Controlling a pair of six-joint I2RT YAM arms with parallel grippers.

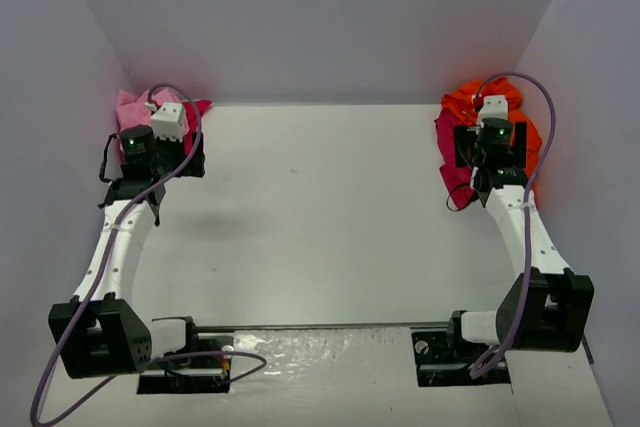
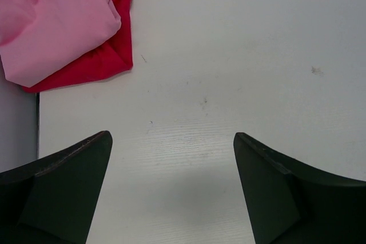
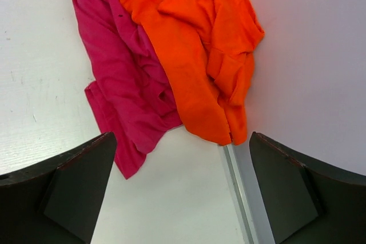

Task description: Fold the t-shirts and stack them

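Note:
A folded light pink t-shirt (image 2: pixel 51 21) lies on a crimson-magenta t-shirt (image 2: pixel 111 55) in the table's far left corner; the same stack shows in the top view (image 1: pixel 140 107). My left gripper (image 2: pixel 171 136) is open and empty over bare table just near of that stack, and shows in the top view (image 1: pixel 178 137). A crumpled bright orange t-shirt (image 3: pixel 194 44) lies partly over a crumpled crimson-magenta t-shirt (image 3: pixel 120 78) in the far right corner (image 1: pixel 465 107). My right gripper (image 3: pixel 183 135) is open and empty above the near edge of this pile, and shows in the top view (image 1: pixel 490 132).
White walls close the table on the left, back and right. The right wall (image 3: pixel 309 55) meets the table at a metal seam (image 3: pixel 235 187) beside the orange shirt. The white table (image 1: pixel 320 207) spans the space between the two piles.

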